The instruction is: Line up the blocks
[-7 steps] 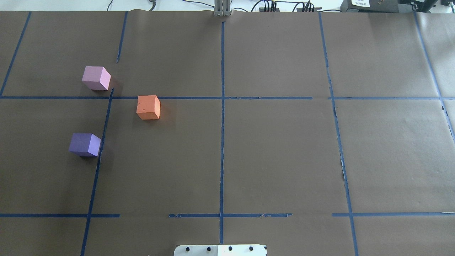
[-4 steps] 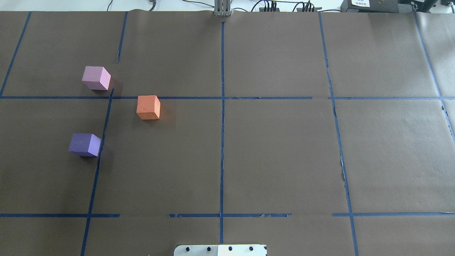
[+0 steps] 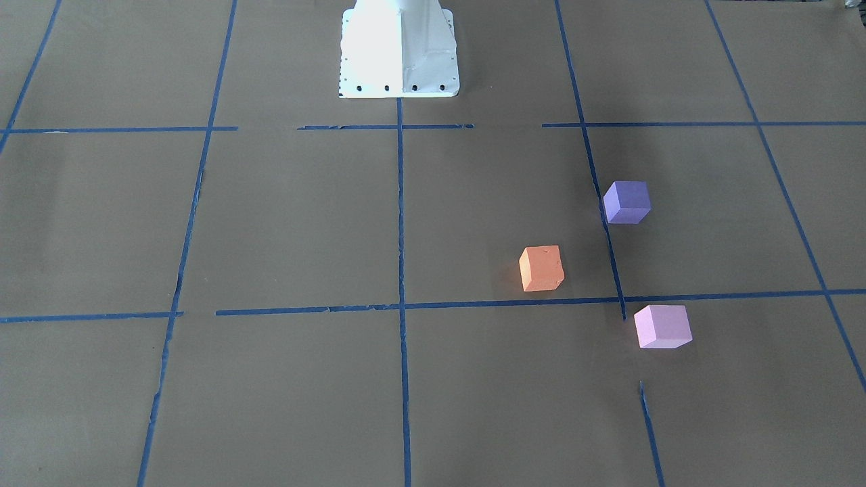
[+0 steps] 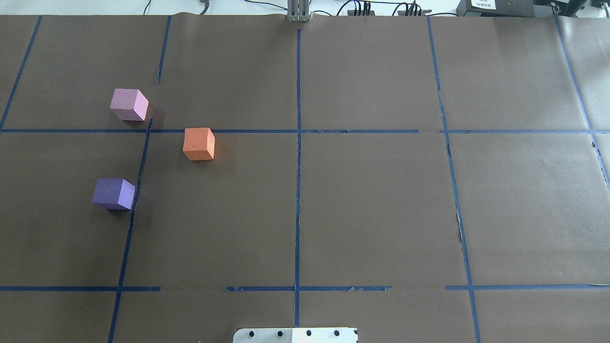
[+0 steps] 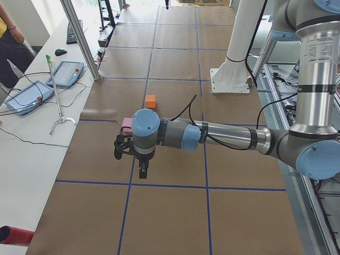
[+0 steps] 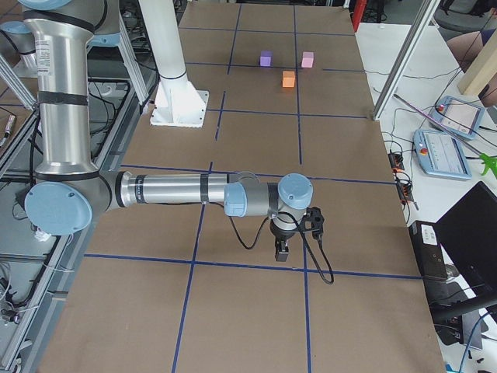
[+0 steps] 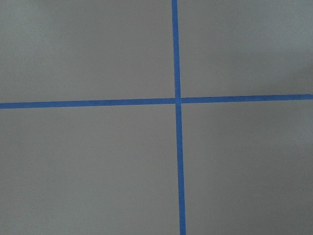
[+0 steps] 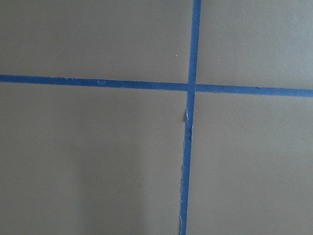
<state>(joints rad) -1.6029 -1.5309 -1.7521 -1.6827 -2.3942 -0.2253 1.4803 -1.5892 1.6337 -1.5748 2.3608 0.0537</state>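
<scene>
bench point(image 4: 381, 214): lying brown-papered, blue tape point(image 4: 298, 200) gridding it | orange block point(image 4: 198, 143), purple block point(image 4: 113, 194), pink block point(image 4: 128, 105): sitting flat, well apart, on the robot's left half | white base plate point(image 3: 399, 61): standing at the robot's edge

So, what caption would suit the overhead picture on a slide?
Pink block, orange block and violet block lie apart, not yet in line, on the tape-gridded brown table.

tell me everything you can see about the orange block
The orange block is a small matte cube, foam-like, evenly coloured. It sits flat on the brown paper, on the robot's left side, just on the robot's side of a blue tape line. Nothing touches it: the pink block and purple block stand apart from it.
</scene>
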